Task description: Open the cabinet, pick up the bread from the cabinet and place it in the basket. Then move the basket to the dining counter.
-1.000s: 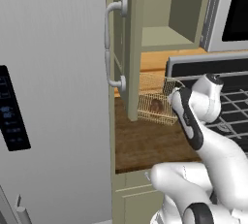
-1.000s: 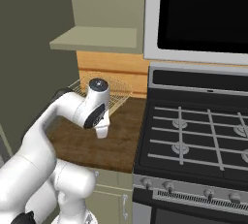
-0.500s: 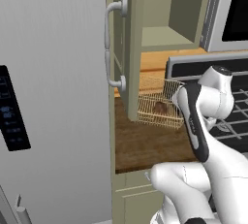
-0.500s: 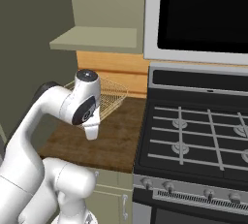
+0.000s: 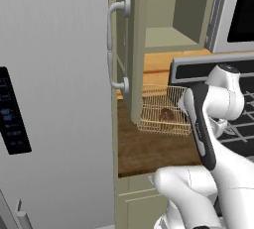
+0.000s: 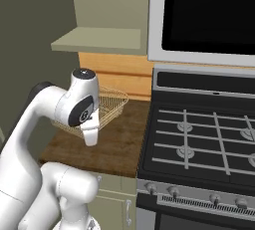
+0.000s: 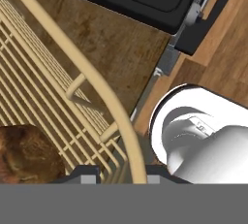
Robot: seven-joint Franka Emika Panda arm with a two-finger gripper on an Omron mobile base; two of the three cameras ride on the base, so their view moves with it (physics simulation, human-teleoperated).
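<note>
The pale gold wire basket (image 5: 155, 123) is held up above the dark wood kitchen countertop (image 5: 149, 149) below the open cabinet (image 5: 127, 49). The small dark-brown bread (image 5: 167, 114) lies inside it. My gripper (image 7: 121, 173) is shut on the basket's rim (image 7: 72, 53) at the side nearest the stove; the rim wire runs between the two fingertips. In the hand view the bread (image 7: 26, 155) lies at the lower left, on the mesh floor. From the right base view the gripper (image 6: 90, 132) points down over the basket (image 6: 112, 101). The dining counter is out of view.
A grey fridge (image 5: 49, 99) stands to the left of the open cabinet door. A black stove (image 6: 199, 134) with grates borders the countertop on the right, with a microwave (image 6: 209, 15) above it. The cabinet shelf (image 6: 99, 40) hangs over the basket.
My hand has swung a little left and toward the front of the counter while holding the rim. The basket has shifted slightly with it. The bread stays inside.
</note>
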